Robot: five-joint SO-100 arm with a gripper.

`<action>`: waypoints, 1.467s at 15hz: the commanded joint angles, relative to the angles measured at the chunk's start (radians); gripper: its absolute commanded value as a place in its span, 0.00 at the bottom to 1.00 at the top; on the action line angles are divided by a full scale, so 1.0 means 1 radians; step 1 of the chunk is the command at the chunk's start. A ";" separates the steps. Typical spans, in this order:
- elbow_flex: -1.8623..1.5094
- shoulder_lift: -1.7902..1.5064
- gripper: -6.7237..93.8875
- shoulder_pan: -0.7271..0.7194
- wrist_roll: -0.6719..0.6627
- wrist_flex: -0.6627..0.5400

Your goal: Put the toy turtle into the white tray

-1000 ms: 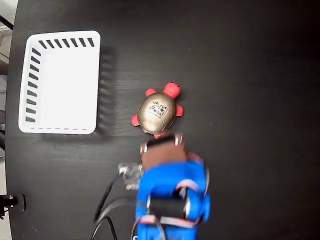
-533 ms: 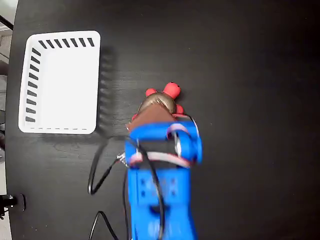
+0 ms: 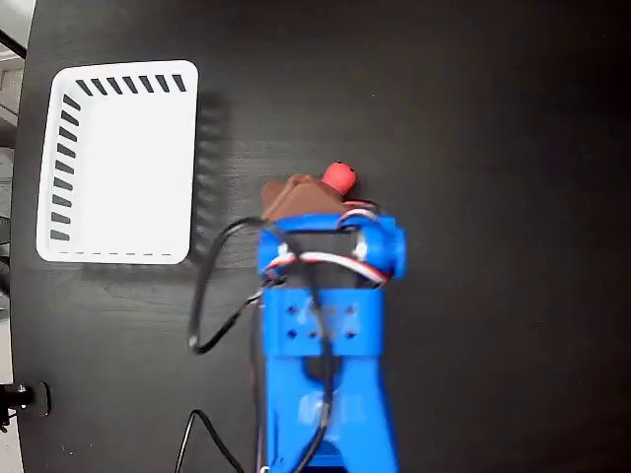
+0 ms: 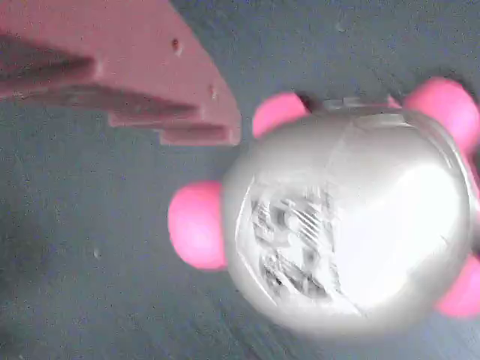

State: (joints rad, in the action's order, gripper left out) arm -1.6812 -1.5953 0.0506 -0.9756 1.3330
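- Step in hand: approach for the grasp. The blue arm's brown two-finger gripper [image 3: 296, 197] is poised over the small bronze-shelled toy turtle with pink-red head and legs [image 4: 352, 225], which rests on the black table [image 3: 493, 148].
- Claw state: one finger [image 4: 127, 75] is seen beside the shell, nothing held; its opening cannot be told.
- Next move, as judged: the shell must be straddled, then clamped.
- Surroundings: the white slotted plastic tray [image 3: 118, 163] lies apart at left in the fixed view, empty; a loose black cable [image 3: 212, 296] hangs between them.

- The toy turtle [image 4: 352, 225] has a smooth, glossy shell with a metallic sheen that catches bright light; its rounded legs are smooth pink-red plastic.
- The white tray [image 3: 118, 163] looks like smooth, moulded white plastic.
- The surface [image 3: 493, 118] is matt black with a faint wood-like grain.
- The arm [image 3: 320, 335] is plain blue plastic; the tool [image 4: 127, 67] finger is dull reddish-brown plastic.
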 commanded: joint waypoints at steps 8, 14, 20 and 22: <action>-0.218 0.061 0.61 0.020 -0.066 -0.288; -0.262 0.077 0.61 0.014 -0.051 -0.354; -0.244 0.092 0.07 0.008 -0.011 -0.362; -0.242 0.091 0.07 0.008 -0.005 -0.362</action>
State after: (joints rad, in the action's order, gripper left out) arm -1.9466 -1.4788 0.0476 -0.9833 0.9572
